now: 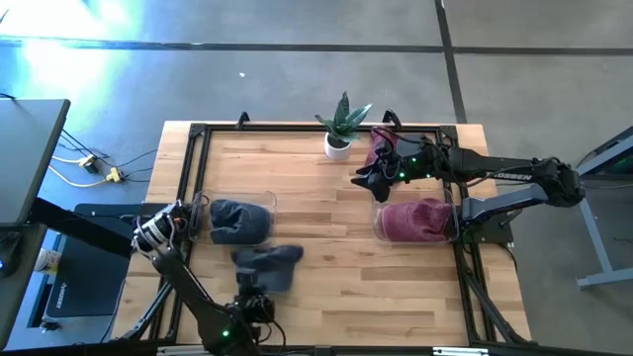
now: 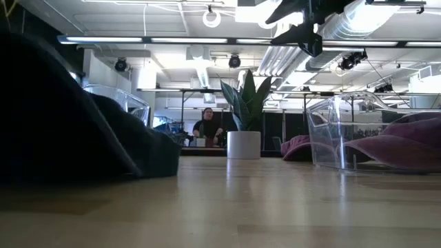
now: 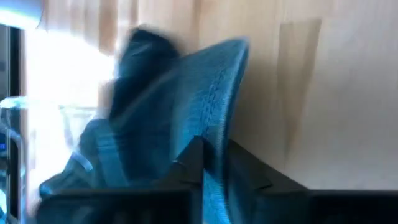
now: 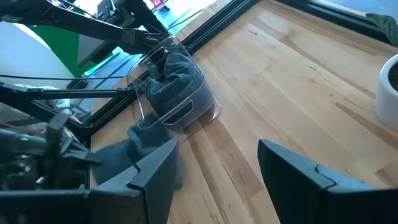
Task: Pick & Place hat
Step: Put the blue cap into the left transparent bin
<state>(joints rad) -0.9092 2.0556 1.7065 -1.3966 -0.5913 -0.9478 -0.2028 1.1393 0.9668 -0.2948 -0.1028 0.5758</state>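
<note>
Left gripper (image 1: 259,287): clenched on a blue hat (image 1: 269,265), likely to carry it to the clear bin (image 1: 237,220).
Right gripper (image 1: 374,178): released, empty, waiting above the table (image 1: 316,213).

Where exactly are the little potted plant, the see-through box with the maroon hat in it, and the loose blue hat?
potted plant (image 1: 338,144): high view, on its white pot.
clear box with the maroon hat (image 2: 329,138): low view, on its transparent side wall.
loose blue hat (image 1: 269,265): high view, on the middle of the fabric.
</note>
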